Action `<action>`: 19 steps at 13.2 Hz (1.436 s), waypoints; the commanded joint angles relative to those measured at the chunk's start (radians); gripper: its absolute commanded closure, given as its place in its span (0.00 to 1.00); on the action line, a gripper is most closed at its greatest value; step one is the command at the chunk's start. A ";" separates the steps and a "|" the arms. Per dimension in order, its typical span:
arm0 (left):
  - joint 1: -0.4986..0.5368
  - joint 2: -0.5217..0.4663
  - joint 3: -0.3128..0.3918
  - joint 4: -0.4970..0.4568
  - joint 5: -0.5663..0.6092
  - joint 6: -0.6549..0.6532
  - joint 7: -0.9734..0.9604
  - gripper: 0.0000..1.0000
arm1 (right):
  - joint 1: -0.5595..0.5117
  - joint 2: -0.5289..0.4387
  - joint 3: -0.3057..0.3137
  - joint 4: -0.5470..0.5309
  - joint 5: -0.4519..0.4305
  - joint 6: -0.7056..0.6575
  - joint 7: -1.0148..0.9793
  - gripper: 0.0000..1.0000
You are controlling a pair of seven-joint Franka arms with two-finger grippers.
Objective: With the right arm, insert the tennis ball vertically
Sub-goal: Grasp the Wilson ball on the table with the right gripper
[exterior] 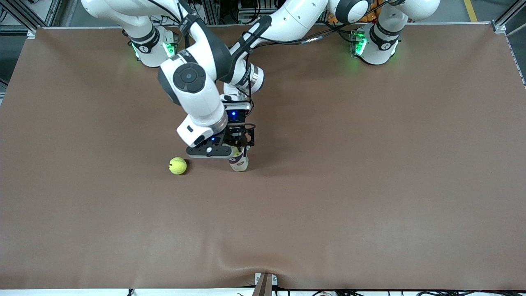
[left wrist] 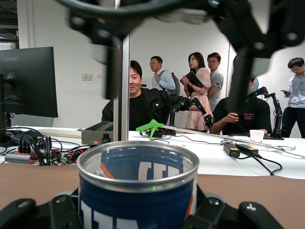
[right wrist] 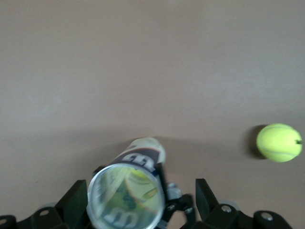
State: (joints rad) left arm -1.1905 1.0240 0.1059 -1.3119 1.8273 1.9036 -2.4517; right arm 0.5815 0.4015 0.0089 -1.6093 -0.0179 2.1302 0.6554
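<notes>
A tall can with a blue label (exterior: 239, 162) stands upright on the brown table, its top open. My left gripper (exterior: 242, 142) is shut on it from the side; in the left wrist view its fingers (left wrist: 28, 212) flank the can (left wrist: 138, 195). My right gripper (exterior: 228, 151) hangs open and empty right over the can's mouth. In the right wrist view the right gripper (right wrist: 140, 200) looks straight down into the can (right wrist: 126, 198), and yellow-green shows inside. A loose tennis ball (exterior: 177, 165) lies on the table beside the can, toward the right arm's end; it also shows in the right wrist view (right wrist: 279, 142).
The brown mat (exterior: 370, 185) covers the whole table. Both arm bases stand along the table's edge farthest from the front camera. The right gripper's open fingers (left wrist: 112, 67) hang above the can's rim in the left wrist view.
</notes>
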 commanded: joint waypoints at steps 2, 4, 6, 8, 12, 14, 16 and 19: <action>-0.001 0.008 0.000 0.008 0.006 -0.008 -0.015 0.26 | -0.132 -0.012 0.006 -0.009 -0.019 -0.050 -0.130 0.00; -0.001 0.007 0.000 0.008 0.006 -0.008 -0.015 0.26 | -0.190 -0.012 0.006 -0.018 -0.019 -0.067 -0.215 0.00; -0.001 0.007 0.000 0.008 0.006 -0.008 -0.015 0.26 | -0.233 -0.010 0.008 -0.047 -0.019 -0.059 -0.264 0.00; -0.001 0.007 0.000 0.008 0.006 -0.008 -0.015 0.26 | -0.256 -0.009 0.008 -0.089 -0.019 -0.044 -0.283 0.00; -0.001 0.007 0.000 0.008 0.004 -0.008 -0.015 0.26 | -0.288 0.002 0.008 -0.220 -0.019 0.117 -0.316 0.00; -0.001 0.007 0.000 0.008 0.006 -0.008 -0.015 0.26 | -0.298 0.023 0.006 -0.251 -0.019 0.161 -0.335 0.00; -0.001 0.007 0.000 0.008 0.004 -0.008 -0.015 0.26 | -0.314 0.046 0.006 -0.268 -0.019 0.186 -0.358 0.00; -0.001 0.007 0.000 0.008 0.004 -0.008 -0.015 0.26 | -0.321 0.059 0.008 -0.342 -0.017 0.295 -0.356 0.00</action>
State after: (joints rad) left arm -1.1905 1.0240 0.1059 -1.3118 1.8273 1.9036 -2.4517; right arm 0.2797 0.4683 -0.0008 -1.8939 -0.0206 2.3632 0.3056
